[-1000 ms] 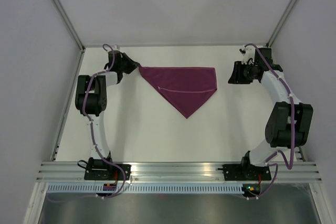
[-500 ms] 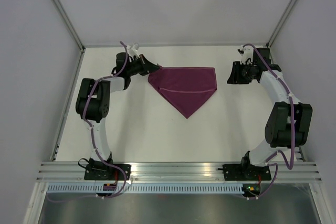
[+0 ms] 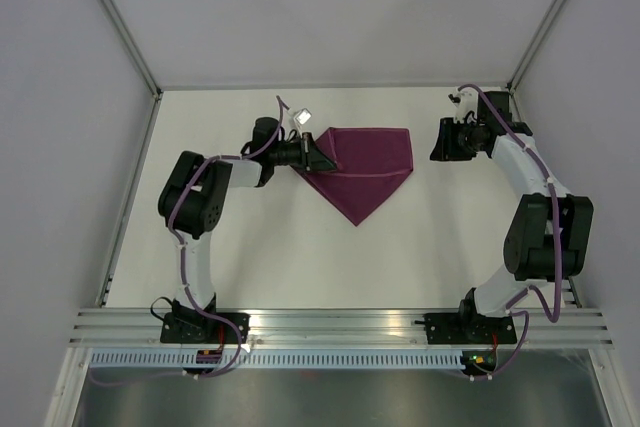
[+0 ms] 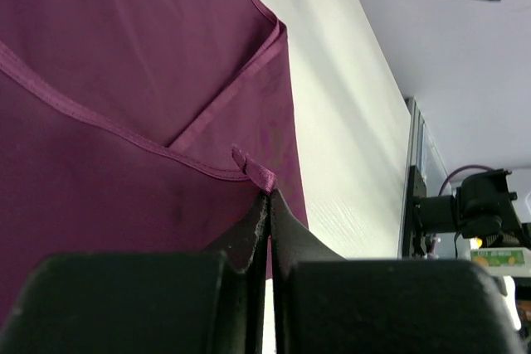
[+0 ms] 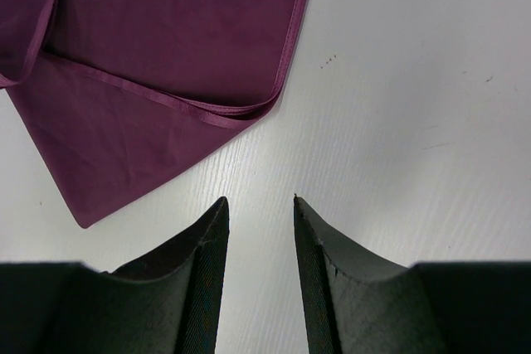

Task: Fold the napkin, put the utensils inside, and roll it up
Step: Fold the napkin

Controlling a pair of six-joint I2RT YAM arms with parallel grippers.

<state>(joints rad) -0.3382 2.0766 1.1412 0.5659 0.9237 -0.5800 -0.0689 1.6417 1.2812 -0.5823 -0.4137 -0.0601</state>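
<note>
Left gripper clamped on the napkin; your right gripper held nothing.
Your left jaws were pressed together on a hemmed corner of the purple cloth, which lay partly folded in an envelope shape on the table. Your right jaws stood partly apart above the tabletop, just beside the napkin's right corner.

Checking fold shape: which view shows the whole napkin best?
Top external: the whole napkin shows, a partly folded envelope shape, left gripper pinching its left corner. Left wrist shows only hems near the pinch; right wrist only its right part.
</note>
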